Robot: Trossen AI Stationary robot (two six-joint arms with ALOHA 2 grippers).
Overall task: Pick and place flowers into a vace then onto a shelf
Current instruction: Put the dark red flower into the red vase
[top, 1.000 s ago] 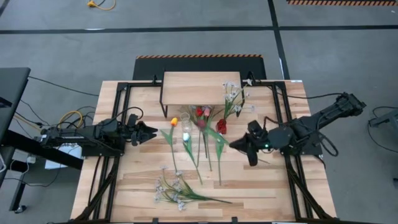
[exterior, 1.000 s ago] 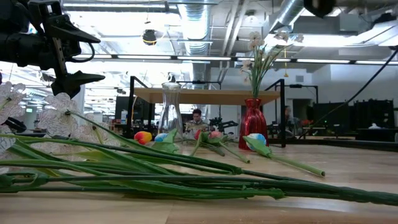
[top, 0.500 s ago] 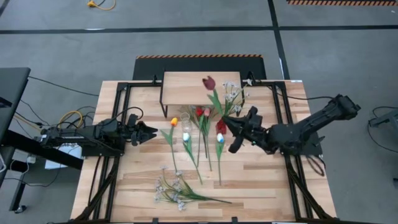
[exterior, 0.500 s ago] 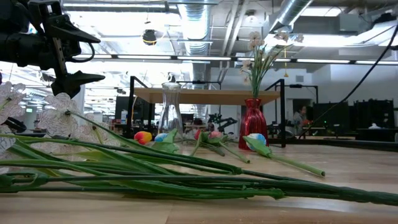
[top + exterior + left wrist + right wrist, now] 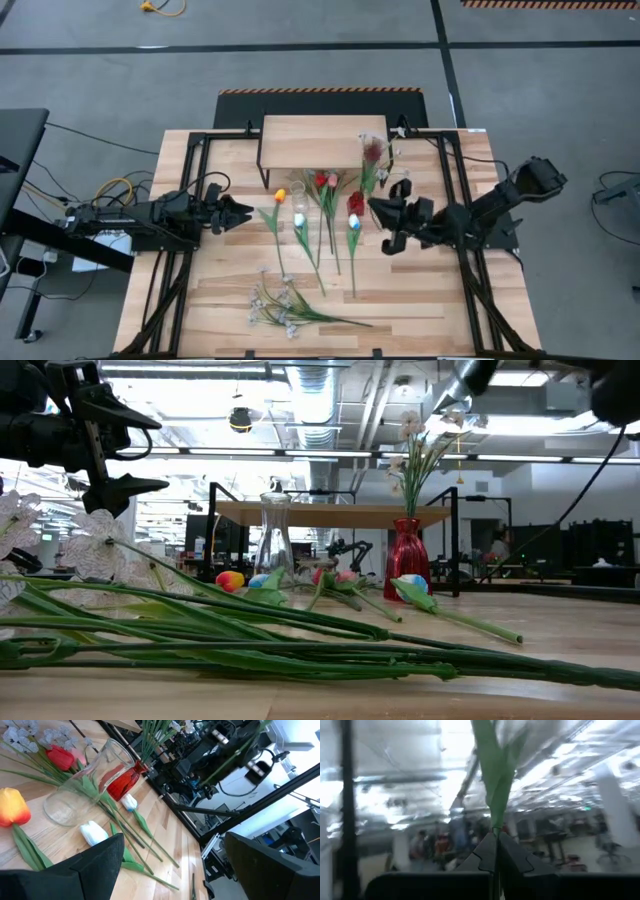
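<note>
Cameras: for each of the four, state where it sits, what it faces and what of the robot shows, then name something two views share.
High: overhead, looking down; left gripper open, right gripper shut on a dark red tulip.
Low: table height, facing the shelf; left arm top corner.
Left wrist: facing the clear vase; own fingers.
Right wrist: facing the ceiling; fingers clamp the stem.
Shared: red vase in low and left wrist.

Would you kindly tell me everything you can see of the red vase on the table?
The red vase is small, glossy and looks like translucent red glass, with a narrow neck and a wider ribbed belly. It stands upright on the wooden tabletop, just in front of the shelf. A spray of small white blossoms on thin green stems rises from its mouth. A clear glass vase stands apart beside it. No hand touches it.
</note>
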